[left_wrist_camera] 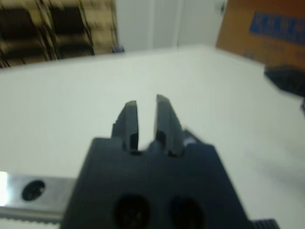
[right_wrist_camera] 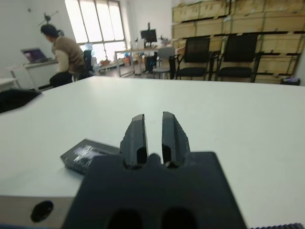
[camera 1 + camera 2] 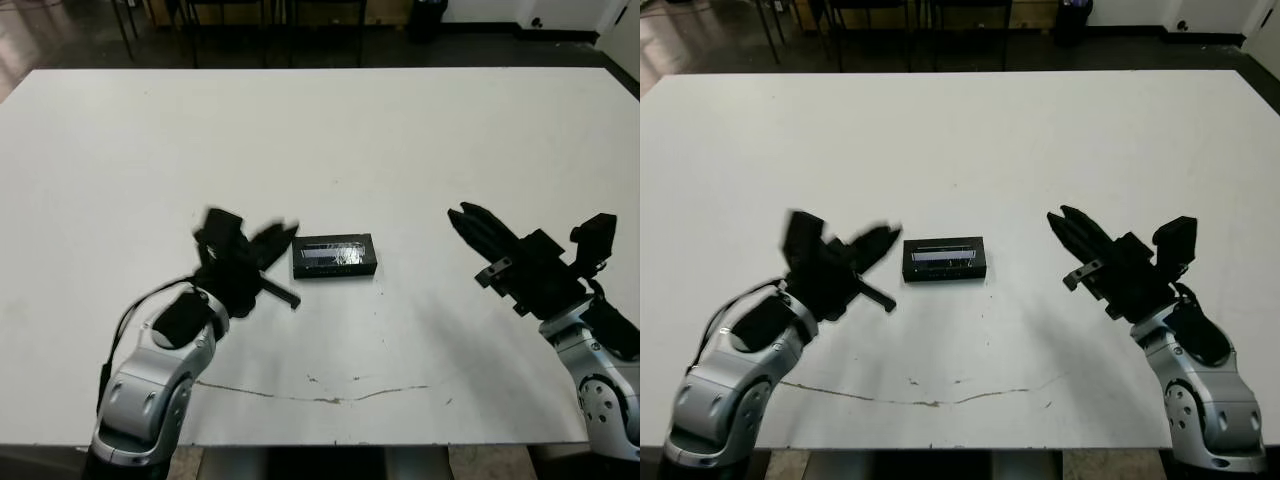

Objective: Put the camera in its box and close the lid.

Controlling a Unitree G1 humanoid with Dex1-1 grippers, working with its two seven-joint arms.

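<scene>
The box (image 3: 335,256) lies mid-table as one small black block. The lid (image 3: 945,253), with its glossy greyish strip, sits flat on top of it. The camera is hidden, and none of the white lining shows. My left gripper (image 3: 284,236) hovers just left of the box, blurred, its fingers (image 1: 128,119) close together with nothing between them. My right gripper (image 3: 462,216) stands well off to the box's right, pointing forward and left, past its far side. Its fingers (image 2: 138,133) are also drawn together and hold nothing. The box (image 2: 86,155) shows beside them in the right wrist view.
A thin dark scratch (image 3: 320,392) runs across the table near its front edge. Black chairs (image 2: 209,57) stand beyond the far edge. A person (image 2: 59,52) sits at a desk far off.
</scene>
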